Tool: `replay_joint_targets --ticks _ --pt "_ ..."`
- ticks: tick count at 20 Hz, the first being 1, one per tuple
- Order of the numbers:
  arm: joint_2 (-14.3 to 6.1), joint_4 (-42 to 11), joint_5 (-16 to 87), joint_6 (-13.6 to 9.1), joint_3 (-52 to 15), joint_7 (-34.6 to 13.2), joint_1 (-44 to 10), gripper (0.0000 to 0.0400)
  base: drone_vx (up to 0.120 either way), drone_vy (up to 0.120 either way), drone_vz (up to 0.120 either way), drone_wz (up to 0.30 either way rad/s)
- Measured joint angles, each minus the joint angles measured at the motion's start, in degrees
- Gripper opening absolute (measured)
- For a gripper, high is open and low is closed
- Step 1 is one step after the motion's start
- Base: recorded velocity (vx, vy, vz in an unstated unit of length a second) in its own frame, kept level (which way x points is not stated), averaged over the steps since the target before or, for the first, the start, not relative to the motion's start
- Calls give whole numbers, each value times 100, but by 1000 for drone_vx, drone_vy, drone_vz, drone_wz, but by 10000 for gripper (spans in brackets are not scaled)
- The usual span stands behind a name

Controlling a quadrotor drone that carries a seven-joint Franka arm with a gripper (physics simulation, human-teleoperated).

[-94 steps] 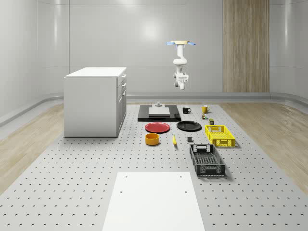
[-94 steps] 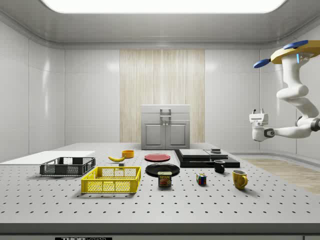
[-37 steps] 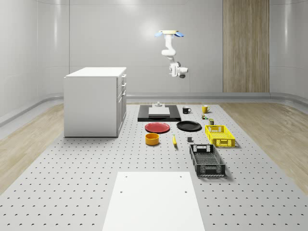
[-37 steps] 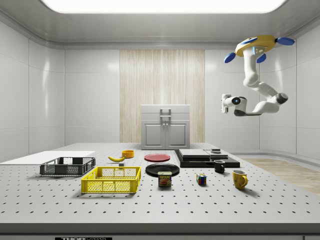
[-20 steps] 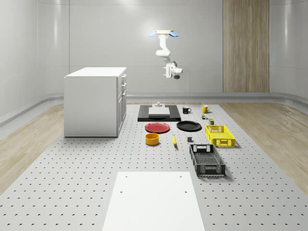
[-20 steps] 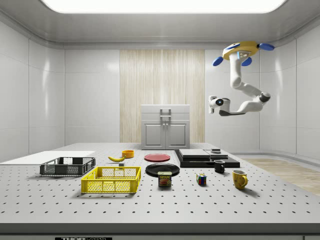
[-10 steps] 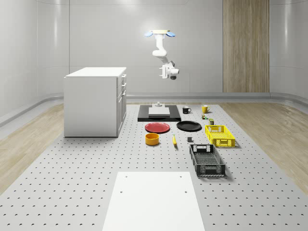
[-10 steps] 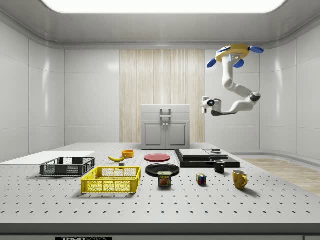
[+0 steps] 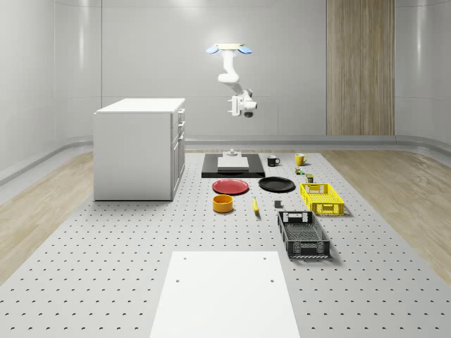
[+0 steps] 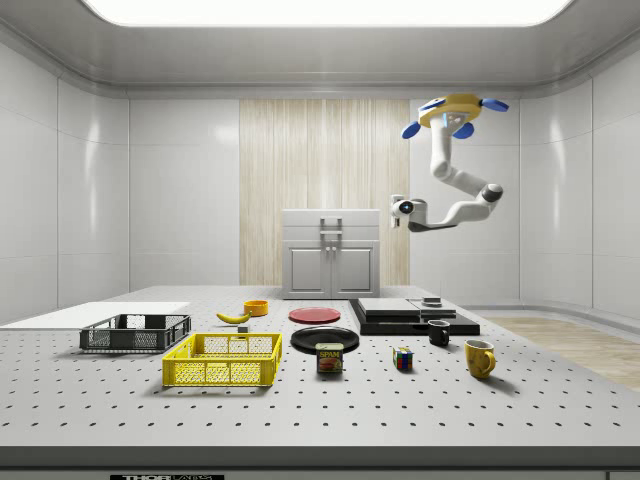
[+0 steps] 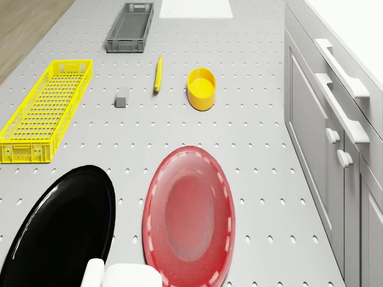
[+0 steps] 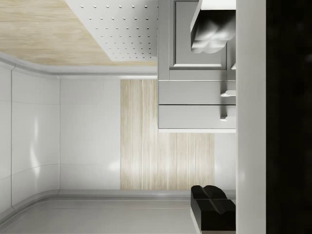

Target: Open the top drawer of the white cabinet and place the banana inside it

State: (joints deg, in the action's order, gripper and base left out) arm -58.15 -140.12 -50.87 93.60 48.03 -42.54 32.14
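The gripper (image 10: 396, 207) hangs in mid-air with its 2 fingers (image 12: 209, 36) spread apart, grasping nothing and facing the white cabinet (image 9: 137, 151), well apart from it. The arm reaches down from the drone (image 9: 229, 50), which hovers high above the table (image 9: 106, 267) near the red plate (image 11: 188, 215). The top drawer (image 9: 180, 117) looks closed. The banana (image 9: 255, 205) lies on the table beside the yellow bowl (image 9: 223, 203). By my judgement, both steps remain: opening the drawer and stowing the banana.

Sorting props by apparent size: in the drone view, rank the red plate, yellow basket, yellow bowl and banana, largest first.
1. red plate, though nearest the camera
2. yellow basket
3. yellow bowl
4. banana
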Motion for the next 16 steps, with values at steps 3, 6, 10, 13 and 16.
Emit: replay_joint_targets --ticks 3,6,10,13,16 --pt "-61 -8 46 56 22 -38 61 400 120 -120 0 0" --pt "-119 -15 92 110 43 -76 119 400 120 -120 0 0" --pt "-194 -25 150 177 69 -124 192 400 120 -120 0 0" --pt "-248 -32 191 225 86 -159 243 400 120 -120 0 0" --pt "-299 -39 232 271 103 -192 292 400 120 -120 0 0"
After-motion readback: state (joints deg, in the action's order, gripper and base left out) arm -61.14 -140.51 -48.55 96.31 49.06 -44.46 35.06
